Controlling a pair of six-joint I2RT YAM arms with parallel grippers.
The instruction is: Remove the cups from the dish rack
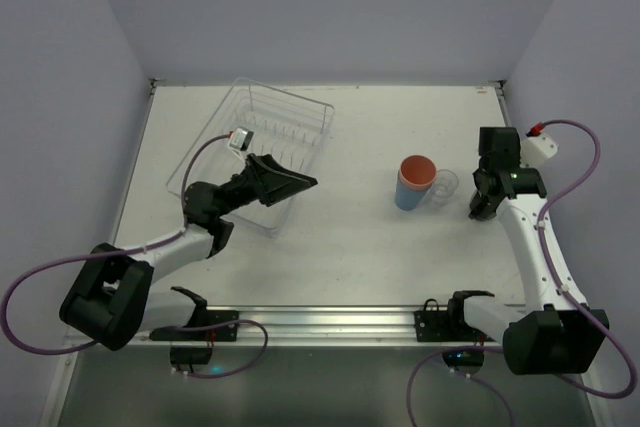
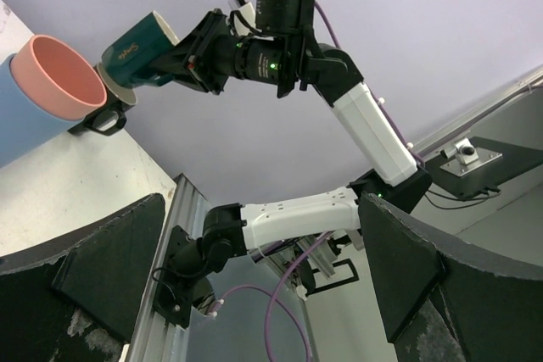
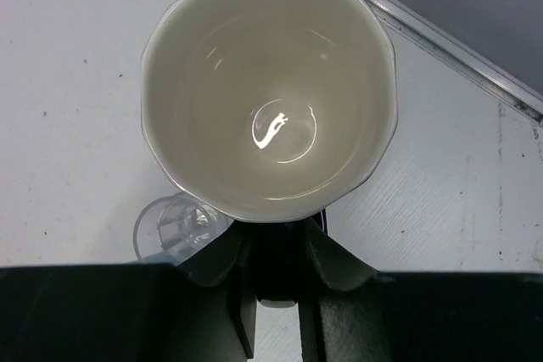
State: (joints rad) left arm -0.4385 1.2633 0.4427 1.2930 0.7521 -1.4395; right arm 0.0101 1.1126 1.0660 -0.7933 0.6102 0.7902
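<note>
Scuffed white table (image 3: 68, 82) beneath a glossy, scallop-rimmed mug (image 3: 267, 99).

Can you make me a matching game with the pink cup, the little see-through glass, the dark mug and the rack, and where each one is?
Things:
1. pink cup
2. clear glass
3. teal mug
4. dish rack

Places:
A. held in the right end effector
B. far left part of the table
C. sitting inside the light-blue cup
D. standing on the table right beside the light-blue cup

Pairs: 1-C, 2-D, 3-A, 4-B
</note>
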